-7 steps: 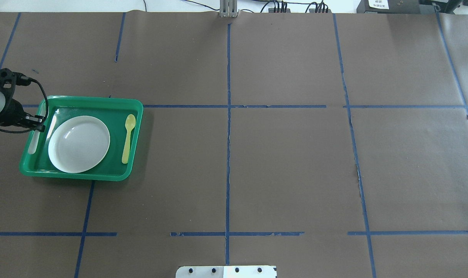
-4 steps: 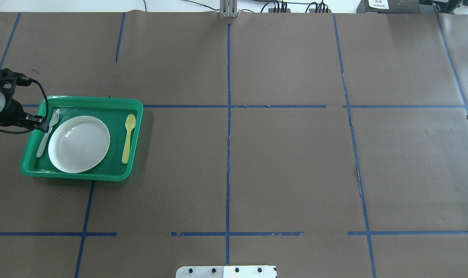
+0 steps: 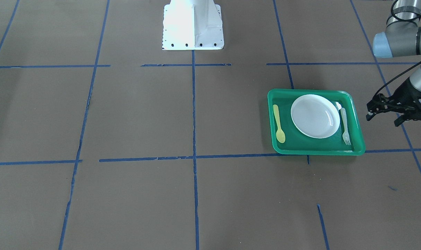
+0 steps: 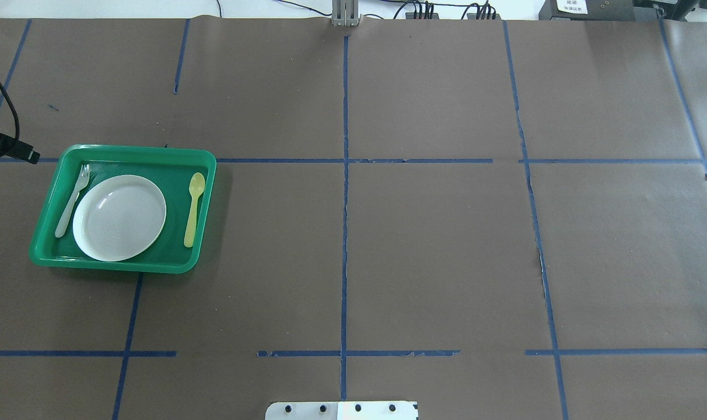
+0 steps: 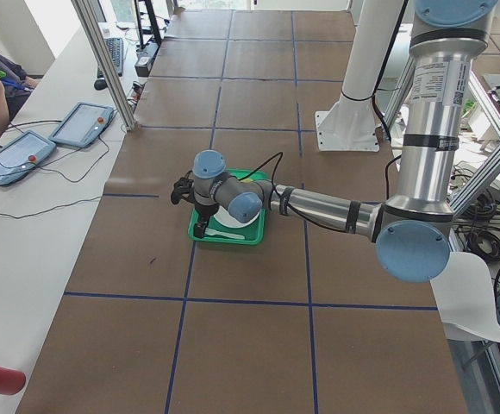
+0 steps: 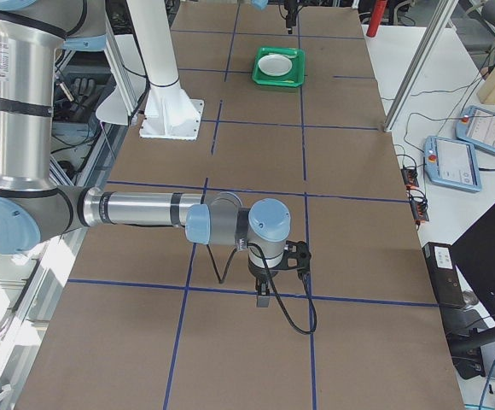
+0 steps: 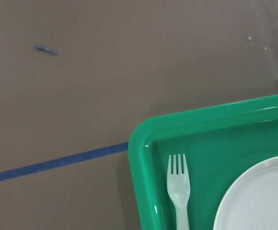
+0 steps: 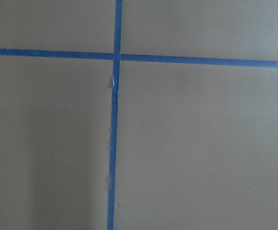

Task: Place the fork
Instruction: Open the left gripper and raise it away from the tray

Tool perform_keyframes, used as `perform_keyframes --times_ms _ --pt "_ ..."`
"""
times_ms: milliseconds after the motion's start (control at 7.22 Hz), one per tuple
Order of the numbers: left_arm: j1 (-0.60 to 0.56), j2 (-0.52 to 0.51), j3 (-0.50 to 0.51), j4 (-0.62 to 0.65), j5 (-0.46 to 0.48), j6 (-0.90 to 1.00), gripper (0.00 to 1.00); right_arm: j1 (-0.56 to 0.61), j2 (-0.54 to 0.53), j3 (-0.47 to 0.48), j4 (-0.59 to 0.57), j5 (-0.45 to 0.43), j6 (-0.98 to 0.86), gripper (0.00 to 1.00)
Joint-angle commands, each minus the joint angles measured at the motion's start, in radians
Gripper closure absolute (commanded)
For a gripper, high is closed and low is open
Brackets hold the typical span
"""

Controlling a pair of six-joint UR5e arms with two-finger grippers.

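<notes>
Where the brown paper-covered table (image 4: pixel 447 262) is crossed by blue tape lines, a green tray (image 4: pixel 123 153) sits toward the robot's left end, and everything else is placed from it. The white pedestal (image 3: pixel 193 24) stands well apart from the tray, toward the robot's right along the near table edge. The left arm (image 5: pixel 319 205) stretches from the robot's side out beside the tray. The right arm (image 6: pixel 136 209) reaches over bare paper at the far opposite end of the table from the tray.

Inside the tray, a round white plate (image 4: pixel 120 217) fills most of the middle of the floor. The left gripper (image 3: pixel 382 116) hangs outside the tray, near its left wall and apart from it, with its jaws spread and nothing between them. The right gripper (image 6: pixel 264 297) points down at the paper well apart from the tray. Whether its jaws are spread or closed cannot be told.

A yellow spoon (image 4: pixel 192 213) lies flat on the tray floor between the plate and the tray's right wall, its bowl toward the far rim. The fork (image 4: pixel 70 204) lies flat on the tray floor between the plate and the tray's left wall, tines toward the far-left corner. Its handle runs just beside the plate, and whether the two touch cannot be told.
</notes>
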Motion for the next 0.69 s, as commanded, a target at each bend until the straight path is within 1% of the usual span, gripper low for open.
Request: perform_keyframes --times_ms 0,138,277,415,554 --pt "-0.142 -0.01 -0.082 0.244 -0.026 0.261 0.0 0.0 0.0 0.0 0.0 0.0 -0.001 0.0" --pt "-0.217 -0.023 -0.087 0.359 -0.027 0.43 0.0 0.0 0.0 0.0 0.0 0.0 0.001 0.0" --pt "-0.278 -0.01 -0.065 0.367 -0.03 0.533 0.0 0.0 0.0 0.0 0.0 0.0 -0.001 0.0" --pt "-0.343 0.053 -0.033 0.369 -0.08 0.542 0.0 0.0 0.0 0.0 0.0 0.0 0.001 0.0" --pt "-0.38 0.137 -0.017 0.366 -0.17 0.545 0.0 0.0 0.0 0.0 0.0 0.0 -0.001 0.0"
